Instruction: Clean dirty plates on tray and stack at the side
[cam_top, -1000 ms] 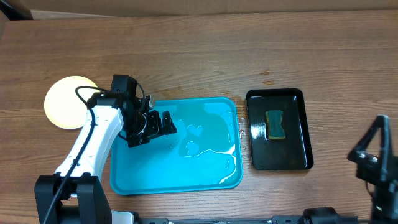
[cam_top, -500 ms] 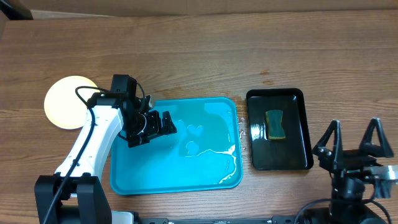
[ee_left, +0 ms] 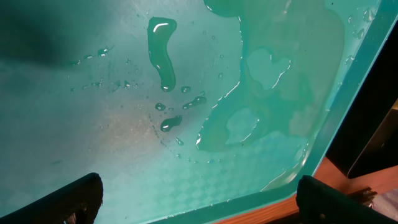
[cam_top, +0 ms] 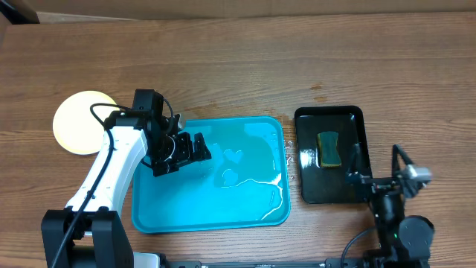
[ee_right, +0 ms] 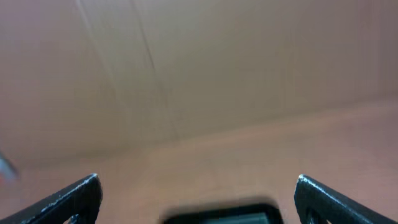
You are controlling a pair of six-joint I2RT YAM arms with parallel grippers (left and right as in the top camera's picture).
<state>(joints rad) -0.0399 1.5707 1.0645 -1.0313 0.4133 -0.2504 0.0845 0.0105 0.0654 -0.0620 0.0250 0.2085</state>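
One wooden desk (cam_top: 238, 67) fills the frame, with the turquoise tray (cam_top: 186, 216) at lower centre, its floor wet with puddles. The left arm (cam_top: 111, 160) reaches over the tray's left part, its jaws spread wide and grasping nothing. A black tray (cam_top: 312, 186) sits just right of the turquoise one. A pale yellow plate (cam_top: 74, 123) lies on the desk at middle left, near the tray's upper-left corner. The right arm (cam_top: 394, 223) stands at lower right, jaws released and empty. A green sponge (cam_top: 329, 150) rests in the black tray.
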